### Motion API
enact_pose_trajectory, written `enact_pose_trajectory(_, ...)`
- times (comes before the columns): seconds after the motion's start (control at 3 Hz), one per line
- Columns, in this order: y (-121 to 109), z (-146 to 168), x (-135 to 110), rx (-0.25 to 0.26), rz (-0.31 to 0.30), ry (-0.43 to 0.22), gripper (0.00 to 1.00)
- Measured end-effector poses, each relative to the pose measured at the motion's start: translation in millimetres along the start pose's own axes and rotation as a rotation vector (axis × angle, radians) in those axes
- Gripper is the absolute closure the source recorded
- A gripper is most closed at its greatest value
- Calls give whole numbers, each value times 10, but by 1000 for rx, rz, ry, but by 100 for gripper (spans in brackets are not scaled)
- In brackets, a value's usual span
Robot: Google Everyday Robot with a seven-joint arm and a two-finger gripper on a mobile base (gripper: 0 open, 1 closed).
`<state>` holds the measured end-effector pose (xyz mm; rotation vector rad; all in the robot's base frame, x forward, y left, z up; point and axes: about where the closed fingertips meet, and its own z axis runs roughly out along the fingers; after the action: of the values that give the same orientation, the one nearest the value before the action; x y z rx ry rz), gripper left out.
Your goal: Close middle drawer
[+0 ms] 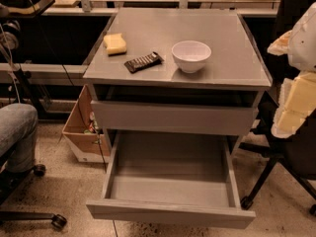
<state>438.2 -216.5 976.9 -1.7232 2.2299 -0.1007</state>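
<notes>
Grey throughout, your target is the middle drawer (170, 181). It stands pulled far out below the front edge of the surface (222, 28), its inside bare and its plain front panel nearest the camera. There is no handle, so that flat panel is the only face to push. I judge a square push near its centre to be best, so the box runs straight back rather than skewing.

Your pincer (291, 113) hangs beyond the right edge of the surface, higher than the surface and well apart from the panel. It is partly cut off by the edge of the view, and it is open. By my reading, the closing has not yet begun.

The upper drawer sits slightly out and overhangs the rear of the open one. The approach probably has to come low and from the front, not from above.

A sponge (114, 43) lies near the left edge of the surface. A dark bar (143, 61) and a white bowl (191, 56) sit near the front edge. A hard slam might jolt the bowl, so close gently.
</notes>
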Motion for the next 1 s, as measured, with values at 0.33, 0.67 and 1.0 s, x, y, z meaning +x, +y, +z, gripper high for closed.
enact_pose_trajectory(0.33, 0, 1, 0, 0, 0, 0, 0)
enact_pose_trajectory(0.67, 68, 252, 118, -5, -15, -3, 0)
enact_pose_trajectory(1.0, 259, 793, 333, -40, -39, -35, 0)
